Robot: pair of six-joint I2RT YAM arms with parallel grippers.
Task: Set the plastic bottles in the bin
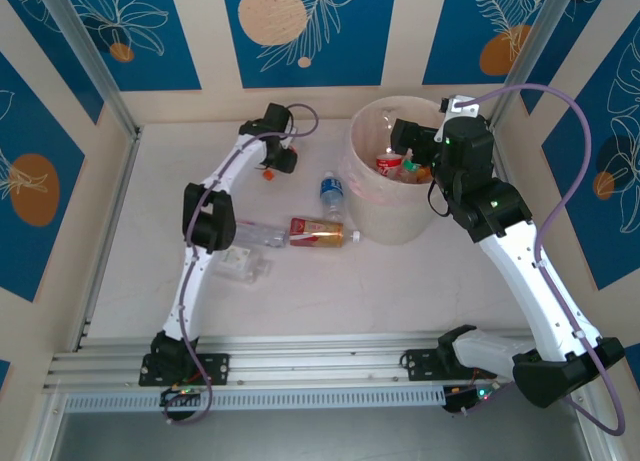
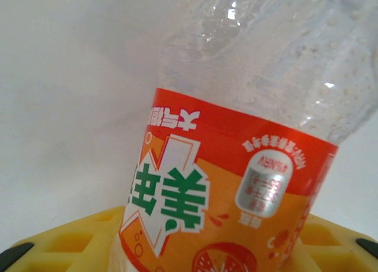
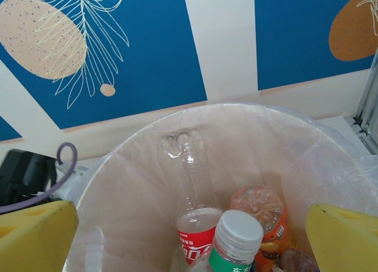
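Pinching orange-label bottle (image 2: 236, 183) — left gripper (image 1: 283, 159), jaws snug

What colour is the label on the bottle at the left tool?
Bottle label: orange, red-banded; left wrist view.

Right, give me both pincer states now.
Left pincer: closed on the orange-label bottle.
Right pincer: open, empty, above the bin.

orange-label bottle (image 2: 236, 183) cut off top & btm; clear bottle (image 1: 265, 236) partly hidden behind left arm (image 1: 205, 219).
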